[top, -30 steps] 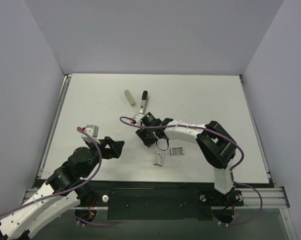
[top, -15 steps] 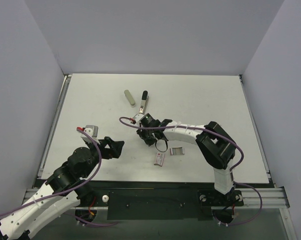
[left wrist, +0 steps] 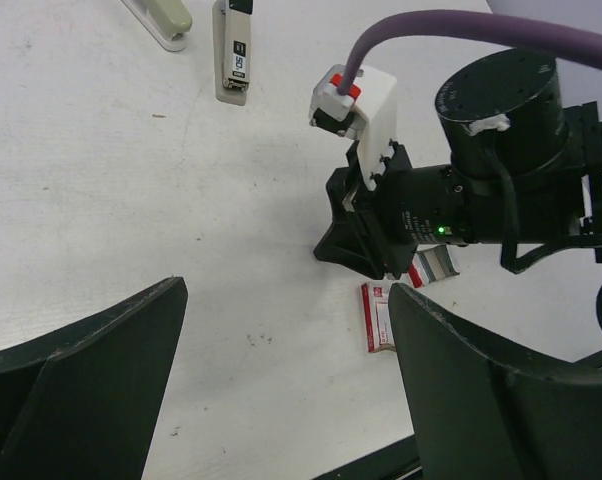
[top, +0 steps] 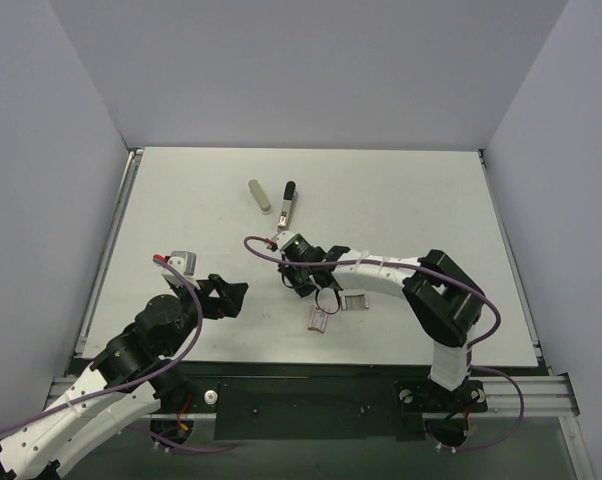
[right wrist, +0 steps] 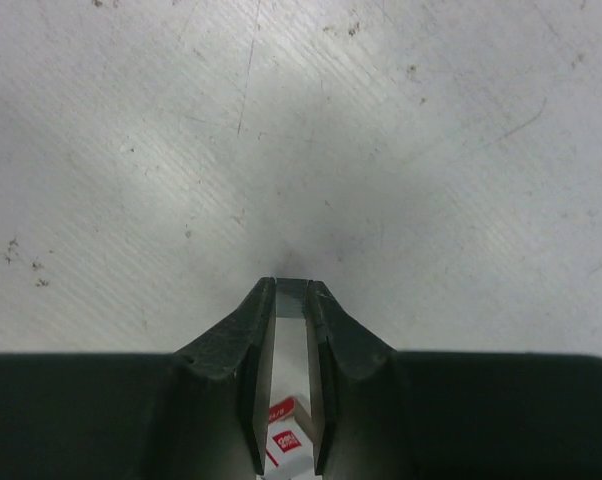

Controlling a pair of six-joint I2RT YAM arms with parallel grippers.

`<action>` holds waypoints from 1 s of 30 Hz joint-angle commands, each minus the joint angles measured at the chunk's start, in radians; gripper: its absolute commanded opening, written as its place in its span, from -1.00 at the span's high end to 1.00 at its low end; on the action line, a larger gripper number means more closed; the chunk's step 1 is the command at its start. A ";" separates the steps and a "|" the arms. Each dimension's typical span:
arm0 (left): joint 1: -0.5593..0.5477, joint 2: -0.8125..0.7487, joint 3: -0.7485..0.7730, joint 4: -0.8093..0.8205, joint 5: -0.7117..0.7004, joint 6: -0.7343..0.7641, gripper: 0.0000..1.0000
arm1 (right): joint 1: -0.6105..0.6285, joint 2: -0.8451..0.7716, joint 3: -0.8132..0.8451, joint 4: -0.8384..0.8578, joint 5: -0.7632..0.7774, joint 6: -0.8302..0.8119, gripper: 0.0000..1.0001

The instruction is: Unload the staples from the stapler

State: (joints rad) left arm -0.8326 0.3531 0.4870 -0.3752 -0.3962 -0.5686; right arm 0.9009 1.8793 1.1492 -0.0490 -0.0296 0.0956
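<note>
while left tool released, right tool clenched on silver strip near red-white box

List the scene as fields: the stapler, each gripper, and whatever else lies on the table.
stapler: lying on the table, far side, not gripped
olive-grey bar: beside stapler, apart
left gripper: open, empty
right gripper: closed on a silvery strip, possibly staples
red-and-white box: on table near right gripper
</note>
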 commanded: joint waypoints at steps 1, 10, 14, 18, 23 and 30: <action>-0.003 -0.009 0.048 0.005 -0.009 0.001 -0.86 | 0.010 -0.153 -0.049 -0.018 0.071 0.081 0.86; -0.003 -0.008 0.048 0.013 -0.010 0.001 -0.86 | -0.014 -0.397 -0.166 -0.089 0.230 0.252 0.82; -0.003 0.003 0.053 0.018 -0.009 0.001 -0.86 | -0.048 -0.486 -0.247 -0.109 0.264 0.320 0.79; -0.003 0.007 0.051 0.024 -0.009 0.001 -0.86 | -0.071 -0.543 -0.307 -0.127 0.289 0.354 0.81; -0.003 0.018 0.051 0.027 -0.006 -0.002 -0.86 | -0.094 -0.594 -0.367 -0.144 0.326 0.395 0.82; -0.003 0.037 0.058 0.036 0.002 -0.004 -0.86 | -0.117 -0.602 -0.430 -0.149 0.319 0.454 0.85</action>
State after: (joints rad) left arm -0.8326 0.3775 0.4927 -0.3763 -0.3958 -0.5690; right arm 0.7956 1.2976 0.7448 -0.1696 0.2539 0.4961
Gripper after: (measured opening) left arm 0.928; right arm 0.120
